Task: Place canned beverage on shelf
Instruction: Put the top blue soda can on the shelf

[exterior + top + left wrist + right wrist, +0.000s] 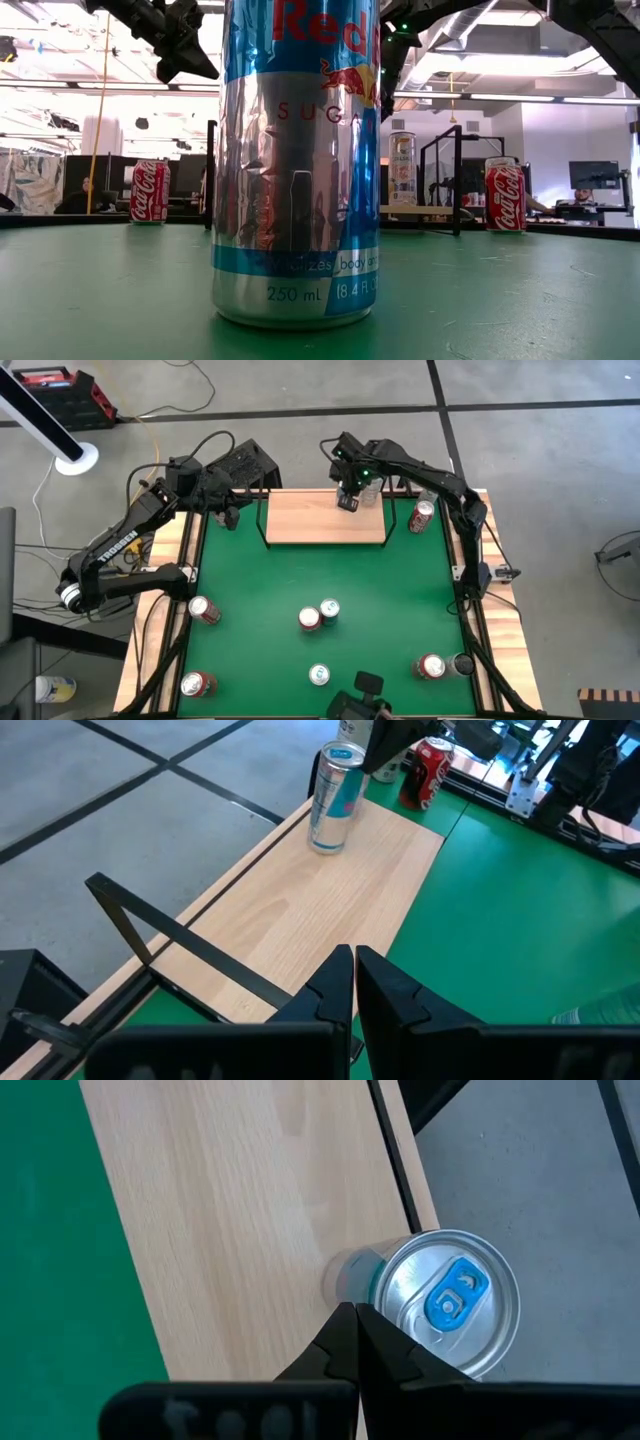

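A tall silver and blue drink can (334, 798) stands upright on the flat light-wood shelf with thin black wire ends (320, 520), near the shelf's far right corner; the right gripper (348, 500) hangs just above the can with its two dark fingers pressed together and nothing in them; the can's silver top with a blue tab shows right past its fingers (340, 1342); the left gripper (228, 517) waits by the shelf's left end, closed up and holding nothing; more cans, red ones (422, 515) and silver ones (329, 609), sit about the green table (400, 595).
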`<act>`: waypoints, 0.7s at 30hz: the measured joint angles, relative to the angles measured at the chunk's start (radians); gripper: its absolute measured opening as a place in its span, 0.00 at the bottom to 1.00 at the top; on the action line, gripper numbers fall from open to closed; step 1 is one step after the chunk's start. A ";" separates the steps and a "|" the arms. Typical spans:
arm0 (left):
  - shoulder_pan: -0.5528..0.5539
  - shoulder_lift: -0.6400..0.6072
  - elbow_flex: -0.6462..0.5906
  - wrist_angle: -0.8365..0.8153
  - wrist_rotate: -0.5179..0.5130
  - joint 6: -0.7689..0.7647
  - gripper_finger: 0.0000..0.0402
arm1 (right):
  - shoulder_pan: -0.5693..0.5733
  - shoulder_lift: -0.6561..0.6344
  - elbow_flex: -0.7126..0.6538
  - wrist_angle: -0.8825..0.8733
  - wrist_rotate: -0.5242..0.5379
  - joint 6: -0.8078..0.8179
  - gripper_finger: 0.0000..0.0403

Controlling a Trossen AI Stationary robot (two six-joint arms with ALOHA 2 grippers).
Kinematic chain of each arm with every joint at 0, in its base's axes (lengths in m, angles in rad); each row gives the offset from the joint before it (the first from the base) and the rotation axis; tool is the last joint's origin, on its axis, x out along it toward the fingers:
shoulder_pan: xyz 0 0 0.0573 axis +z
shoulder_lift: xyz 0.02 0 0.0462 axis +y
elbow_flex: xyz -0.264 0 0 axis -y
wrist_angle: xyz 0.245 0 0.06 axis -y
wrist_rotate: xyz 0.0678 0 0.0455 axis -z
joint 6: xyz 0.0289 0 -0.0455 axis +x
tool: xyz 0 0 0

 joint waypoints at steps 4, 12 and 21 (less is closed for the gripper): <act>0.000 0.000 0.000 0.000 0.000 0.000 0.00 | -0.006 0.000 0.000 0.000 0.012 0.002 0.05; 0.000 0.000 0.000 0.000 0.000 0.000 0.00 | -0.015 0.000 0.000 0.009 0.029 0.003 0.05; 0.000 0.000 0.000 0.000 0.000 0.000 0.00 | -0.015 0.000 0.000 0.033 0.023 0.012 0.05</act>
